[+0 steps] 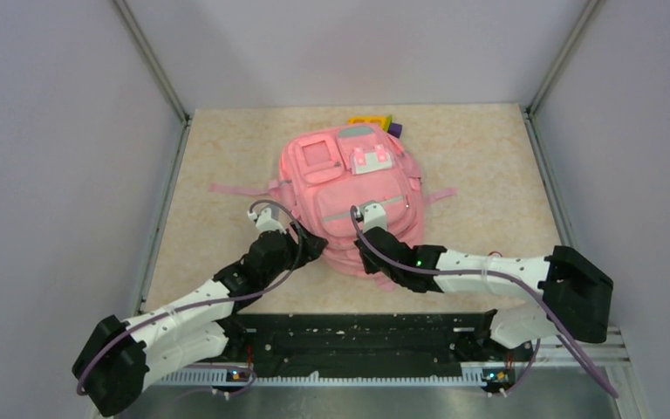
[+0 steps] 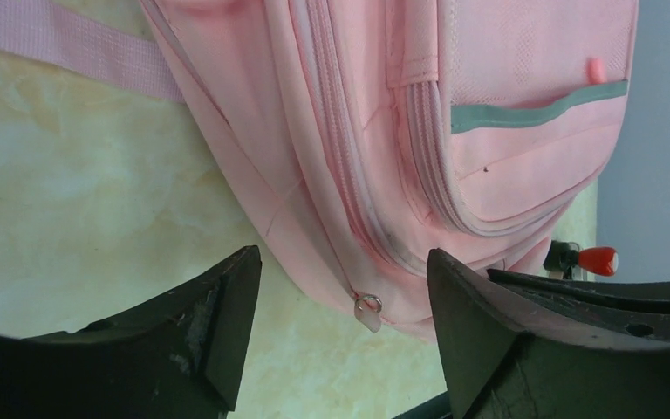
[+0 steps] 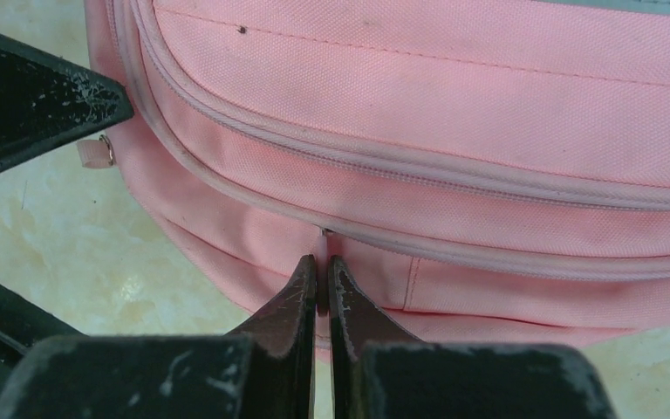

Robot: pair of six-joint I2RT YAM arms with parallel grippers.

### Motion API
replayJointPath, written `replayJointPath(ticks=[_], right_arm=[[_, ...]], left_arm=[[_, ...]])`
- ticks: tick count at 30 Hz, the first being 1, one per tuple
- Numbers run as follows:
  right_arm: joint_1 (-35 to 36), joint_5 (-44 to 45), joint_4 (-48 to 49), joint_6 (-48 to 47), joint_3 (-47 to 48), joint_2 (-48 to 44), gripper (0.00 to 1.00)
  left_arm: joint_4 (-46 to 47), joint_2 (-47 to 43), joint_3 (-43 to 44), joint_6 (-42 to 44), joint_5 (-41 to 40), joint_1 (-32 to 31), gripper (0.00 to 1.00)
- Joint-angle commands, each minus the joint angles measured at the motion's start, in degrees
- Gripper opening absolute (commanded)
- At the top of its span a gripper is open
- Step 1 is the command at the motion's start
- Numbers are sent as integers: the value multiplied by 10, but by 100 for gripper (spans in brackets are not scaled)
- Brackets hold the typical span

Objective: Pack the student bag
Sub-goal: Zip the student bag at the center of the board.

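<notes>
Right wrist: right gripper (image 3: 323,269) is clenched. A thin pink pull tab (image 3: 324,249) is pinched betw. the pads, right at the zip seam on the near end of the student bag (image 3: 454,96).

Left wrist: left gripper (image 2: 342,262) is released, jaws wide, nothing held. A second zip pull (image 2: 368,312) w/ metal ring hangs off the bag edge betw. the two fingers, just ahead of the tips, touched by neither.

Top external: bag is laid front face up on the table (image 1: 488,175). Its long axis runs near–far, and its near end is met by both grippers, left at the near-left corner, right approx. centre. Some coloured items (image 1: 373,121) are seen just behind the far end; probably the contents to pack, not confirmed.

Step is judged as zip opening, packing not yet started. The key relation is that the free pull lies straight ahead of the open left jaws, so the left arm is the nearer one. Only a short advance and a close should be needed. The zip track curves round the near edge, so any pull would have to be made along that curve. Risk: bag fabric gets nipped along w/ the tab.
</notes>
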Motion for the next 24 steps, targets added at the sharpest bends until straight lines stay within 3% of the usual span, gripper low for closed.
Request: replayJointPath(ticks=[1,15,21,24], right_arm=[[2,11,61,4,20,11,0],[1,53,44,-17,54,48,0],[-7,116,-21,-26,53,41,0],[-21,124,-36,-28,32,16,0]], left_arm=[[21,2,-3,-50,10,-13,73],[87,41,-51,-110,12,-33,38],[52,46,-40,-84,-55,-30,2],[29,45,-21,-47,-70,-11,0]])
